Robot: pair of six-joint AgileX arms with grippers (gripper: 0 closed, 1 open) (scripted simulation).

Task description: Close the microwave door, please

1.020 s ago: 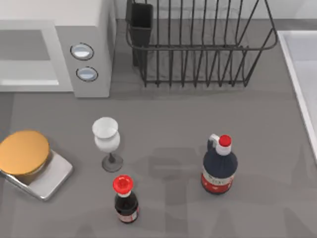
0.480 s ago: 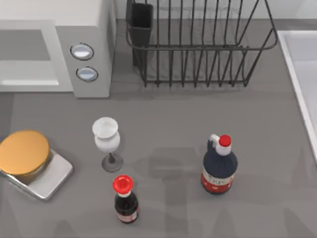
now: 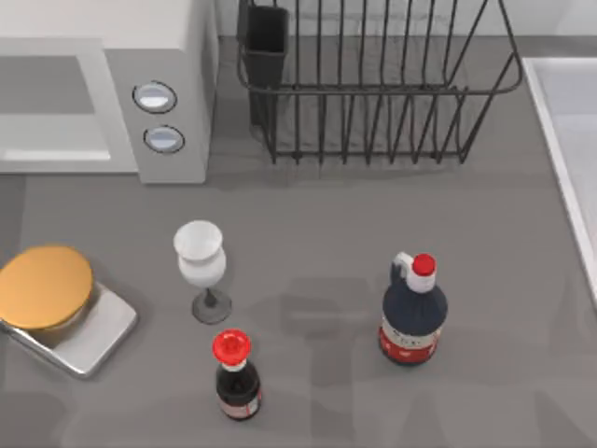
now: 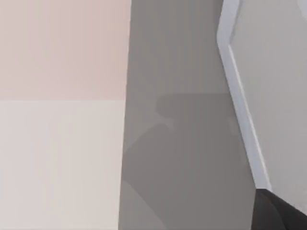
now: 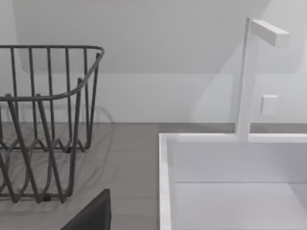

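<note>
Left gripper [image 4: 284, 213], grip state not discernible, sits just beside the microwave door [image 4: 238, 91] edge, open grey table [image 4: 182, 143] alongside; right gripper [image 5: 93, 215], likewise indeterminate, near the sink [image 5: 164, 182] rim.

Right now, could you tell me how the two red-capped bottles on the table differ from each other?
The larger bottle is wide and round-bodied, while the smaller bottle is slim. The larger bottle has a white handle beside its neck; the smaller bottle has none. The larger bottle stands toward the table's right, the smaller bottle nearer the wine glass. Both stand upright, with dark contents, red caps and red-and-white labels.
</note>
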